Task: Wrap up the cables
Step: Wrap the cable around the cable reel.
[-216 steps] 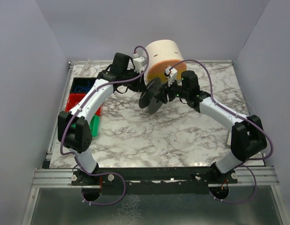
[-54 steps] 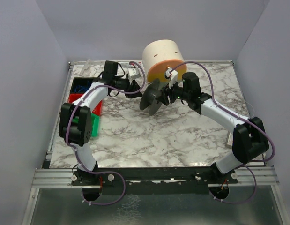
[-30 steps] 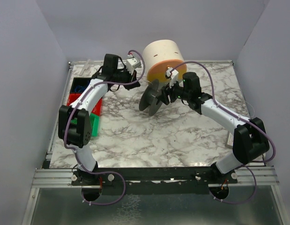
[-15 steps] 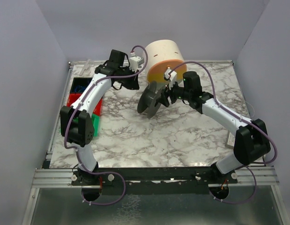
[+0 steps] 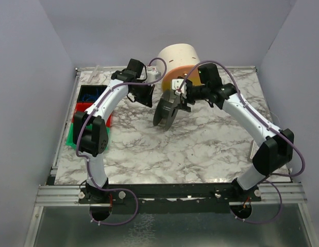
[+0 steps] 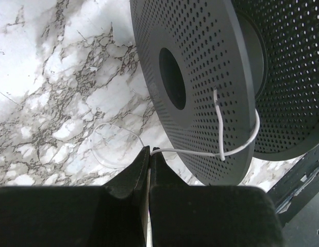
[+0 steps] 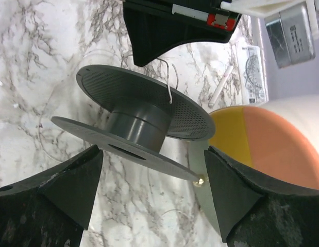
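Pinching the cable [image 6: 190, 152] tight, the left jaws face the spool [image 6: 211, 62] flange-on, its axis pointing away from them; the right jaws gape wide, hold unclear.

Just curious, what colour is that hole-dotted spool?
The spool is dark grey, seen best in the left wrist view.

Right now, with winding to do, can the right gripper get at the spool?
Probably yes: the right gripper is open, and the spool sits just ahead of its fingers with nothing between.
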